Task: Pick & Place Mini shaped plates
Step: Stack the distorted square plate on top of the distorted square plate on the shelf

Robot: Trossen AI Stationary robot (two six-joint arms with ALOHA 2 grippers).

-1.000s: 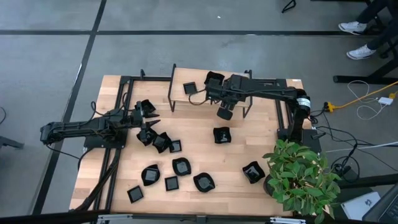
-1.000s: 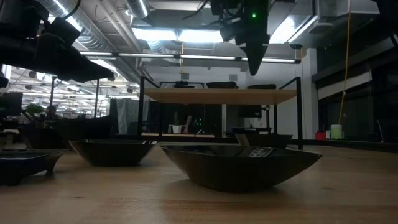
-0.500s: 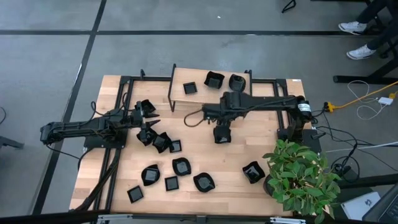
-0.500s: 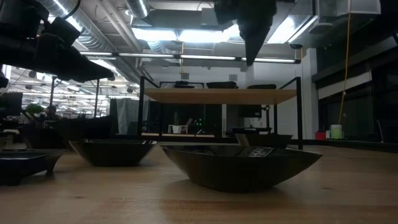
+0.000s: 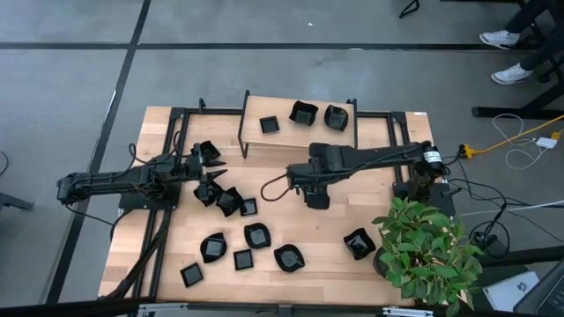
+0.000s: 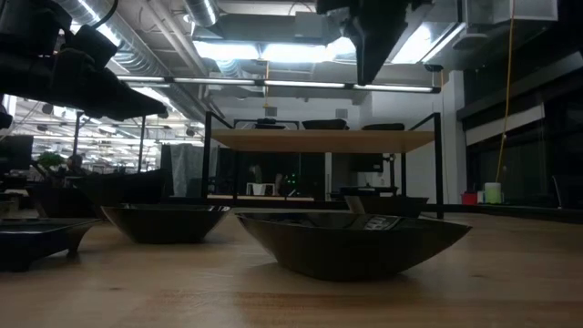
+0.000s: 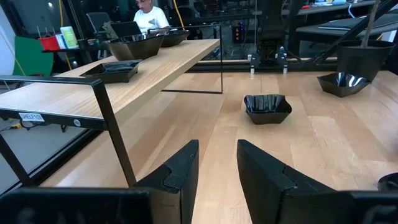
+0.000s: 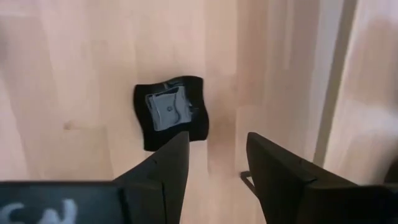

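Several mini shaped plates, small glossy black dishes, lie on the wooden table (image 5: 291, 220), most of them in a loose group near plate (image 5: 256, 235) at the near left. Three more sit on the raised shelf (image 5: 282, 139). My right gripper (image 8: 214, 163) hangs open above a wavy-edged plate with a greyish centre (image 8: 171, 112) in the table's middle, fingers pointing steeply down and well clear of it. In the high view that gripper (image 5: 315, 192) covers this plate. My left gripper (image 7: 217, 168) waits open at the table's left (image 5: 211, 167), pointing level across the table.
A black-framed shelf stands at the far edge, its posts (image 5: 245, 123) rising from the table. A potted plant (image 5: 427, 251) fills the near right corner, with one plate (image 5: 358, 243) beside it. Bare wood lies between the middle plate and the near-left group.
My right gripper has swung from over the shelf's front edge toward the table's near edge and now hangs above the wavy-edged plate in the middle. It has rolled somewhat on the way and stayed open. The plates have not moved.
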